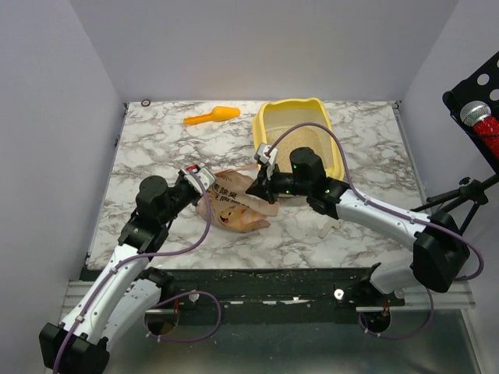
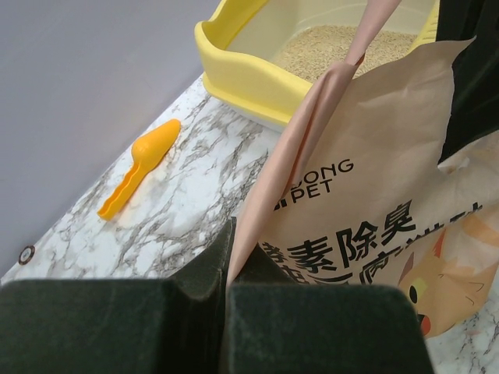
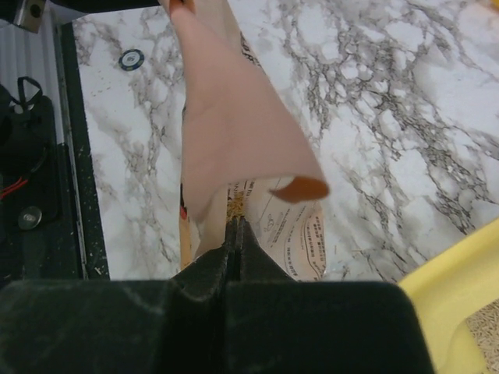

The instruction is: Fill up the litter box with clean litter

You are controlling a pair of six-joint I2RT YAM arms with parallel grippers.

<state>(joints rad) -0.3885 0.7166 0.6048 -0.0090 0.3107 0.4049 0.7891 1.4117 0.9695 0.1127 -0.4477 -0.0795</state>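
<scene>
The yellow litter box (image 1: 269, 119) stands at the back right of the marble table, with beige clean litter (image 1: 308, 144) in its bottom; it also shows in the left wrist view (image 2: 249, 74) with litter (image 2: 335, 47) inside. The pinkish-tan litter bag (image 1: 234, 204) lies between the arms, in front of the box. My left gripper (image 1: 196, 176) is shut on the bag's left edge (image 2: 257, 226). My right gripper (image 1: 263, 187) is shut and empty at the bag's other end (image 3: 234, 140), near the box's front wall. A few granules cling at the right fingertips.
A small orange scoop (image 1: 211, 116) lies at the back, left of the box; it also shows in the left wrist view (image 2: 140, 164). A small dark ring (image 1: 146, 102) sits at the back left corner. Spilled granules dot the black front rail (image 1: 257, 280).
</scene>
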